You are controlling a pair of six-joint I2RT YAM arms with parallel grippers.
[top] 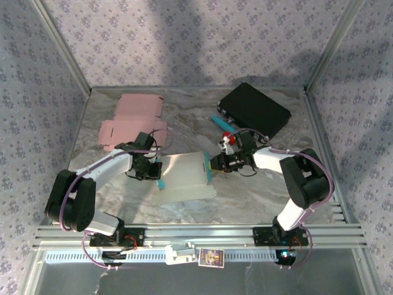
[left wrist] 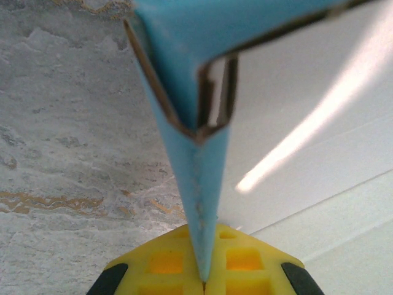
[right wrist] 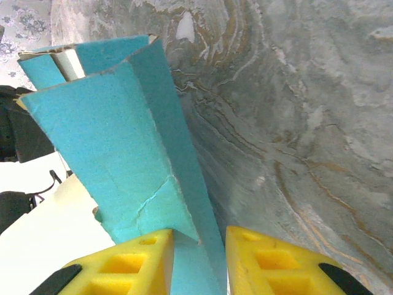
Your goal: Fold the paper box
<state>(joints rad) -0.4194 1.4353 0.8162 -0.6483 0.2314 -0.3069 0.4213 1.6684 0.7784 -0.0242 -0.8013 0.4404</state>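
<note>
Marble tabletop (top: 184, 120): paper box (top: 184, 178) lying mid-table btwn arms, part-folded. Left gripper (left wrist: 202, 279) clenching on blue flap edge. Right gripper (right wrist: 199, 246) straddling opp. flap, fingers slightly parted, grip uncertain. Walls rising; closing flaps probably remaining. Pink blank (top: 132, 123) sitting unused.

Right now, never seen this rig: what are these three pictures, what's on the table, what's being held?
Two small robot arms are bolted at the near edge of a marble-patterned table. The top view looks down from above and behind them; the other two come from cameras on each wrist, the yellow pads being the fingers. Between the arms lies the paper box, white inside, blue outside. The left gripper is shut on one blue flap. The right gripper has another blue flap between its fingers; whether it is clamped is unclear. Further back lie a flat pink box, a black box and a blue pen-like thing.
</note>
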